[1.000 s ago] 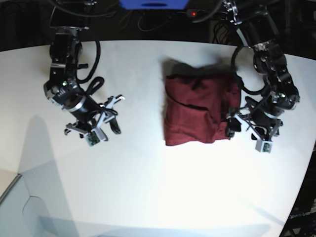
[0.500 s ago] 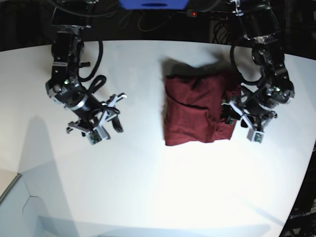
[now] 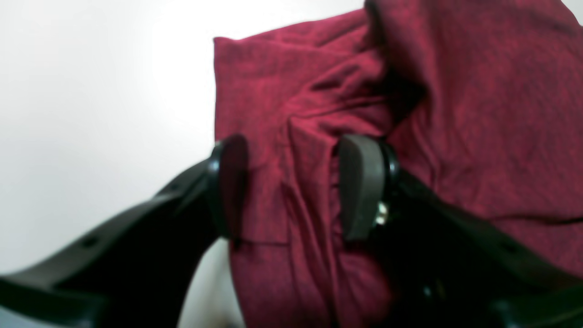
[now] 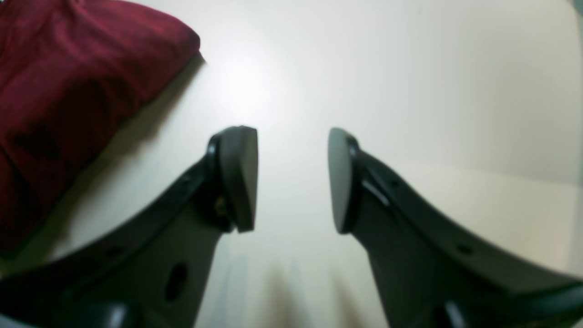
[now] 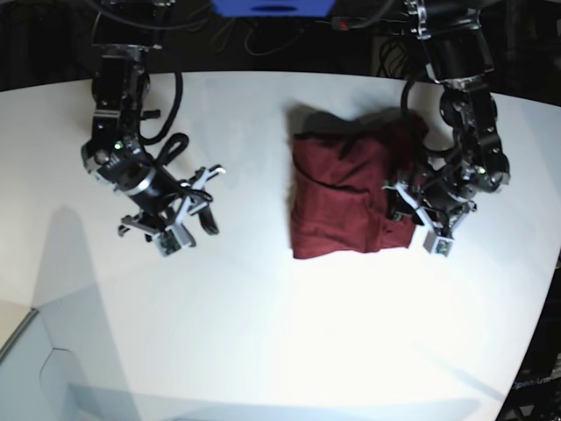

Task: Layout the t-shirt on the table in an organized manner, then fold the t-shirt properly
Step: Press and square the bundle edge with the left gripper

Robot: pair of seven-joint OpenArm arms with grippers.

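The maroon t-shirt (image 5: 342, 197) lies folded into a rough rectangle on the white table (image 5: 280, 333), right of centre. My left gripper (image 5: 401, 210) is down on the shirt's right edge. In the left wrist view the left gripper (image 3: 294, 182) has its pads apart, and a wrinkled ridge of the t-shirt (image 3: 478, 114) runs between them. My right gripper (image 5: 209, 200) hovers over bare table well to the left of the shirt. Seen from the right wrist, the right gripper (image 4: 291, 180) is open and empty, with a corner of the t-shirt (image 4: 54, 82) at the upper left.
A blue object (image 5: 272, 7) and dark cables sit behind the table's far edge. The table's curved edge runs down the right side (image 5: 539, 316). A pale panel (image 5: 35, 368) shows at the lower left corner.
My left gripper has moved left and down onto the shirt's right edge, and its jaws have narrowed around the fabric. The right arm has hardly moved.
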